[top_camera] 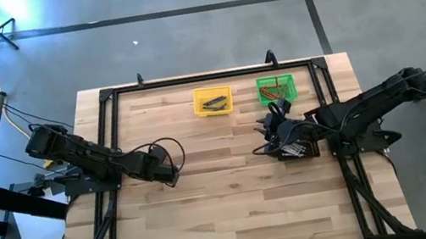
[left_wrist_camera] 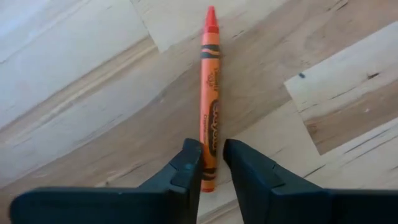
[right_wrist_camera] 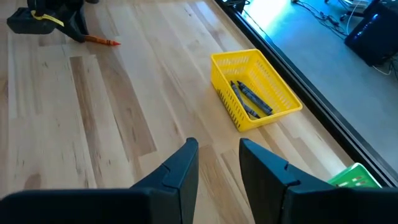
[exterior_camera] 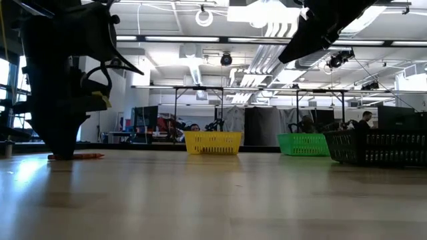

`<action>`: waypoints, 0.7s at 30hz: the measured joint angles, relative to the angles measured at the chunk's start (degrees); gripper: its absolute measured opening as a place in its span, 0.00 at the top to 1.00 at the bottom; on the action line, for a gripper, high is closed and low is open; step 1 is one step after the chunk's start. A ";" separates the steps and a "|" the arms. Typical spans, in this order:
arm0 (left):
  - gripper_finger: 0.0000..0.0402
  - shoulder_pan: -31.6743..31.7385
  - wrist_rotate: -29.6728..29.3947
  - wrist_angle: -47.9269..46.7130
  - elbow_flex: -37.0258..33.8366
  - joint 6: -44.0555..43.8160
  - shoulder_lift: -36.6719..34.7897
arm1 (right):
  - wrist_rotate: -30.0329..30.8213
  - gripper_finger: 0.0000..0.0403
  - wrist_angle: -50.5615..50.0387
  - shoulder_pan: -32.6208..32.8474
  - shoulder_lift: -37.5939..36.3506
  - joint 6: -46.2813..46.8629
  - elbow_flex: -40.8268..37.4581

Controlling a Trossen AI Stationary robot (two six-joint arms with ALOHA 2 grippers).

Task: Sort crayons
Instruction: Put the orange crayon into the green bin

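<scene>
Left gripper (left_wrist_camera: 211, 163) was closing on the blunt end of an orange crayon (left_wrist_camera: 210, 93) lying flat on the wooden table (top_camera: 236, 210).

The pick-up seemed to be in hand; next it probably needed lifting toward the green bin (top_camera: 277, 89), which held orange-brown crayons; the yellow bin (right_wrist_camera: 256, 88) held grey ones. Right gripper (right_wrist_camera: 219, 157), fingers apart and empty, hovered over the black tray (exterior_camera: 377, 147).

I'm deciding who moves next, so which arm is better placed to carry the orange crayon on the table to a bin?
Left. The left gripper already straddles the orange crayon; the right gripper hangs empty, apart from it.
</scene>
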 joint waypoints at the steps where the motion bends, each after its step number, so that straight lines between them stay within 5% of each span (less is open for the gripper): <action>1: 0.85 -0.01 0.00 0.11 -0.02 0.24 0.00 | 0.00 0.73 0.00 0.00 0.00 0.05 -0.02; 7: 0.98 -0.04 -0.56 -0.04 -0.04 1.89 0.02 | 0.00 0.73 0.00 0.00 0.00 0.56 -0.02; 16: 1.00 -0.07 -3.37 -2.39 3.42 5.11 0.64 | 0.00 0.73 0.00 0.00 0.00 0.99 -0.02; 21: 1.00 0.08 -11.74 -0.39 8.89 11.23 0.60 | 0.01 0.73 -0.02 0.00 0.00 2.24 -0.03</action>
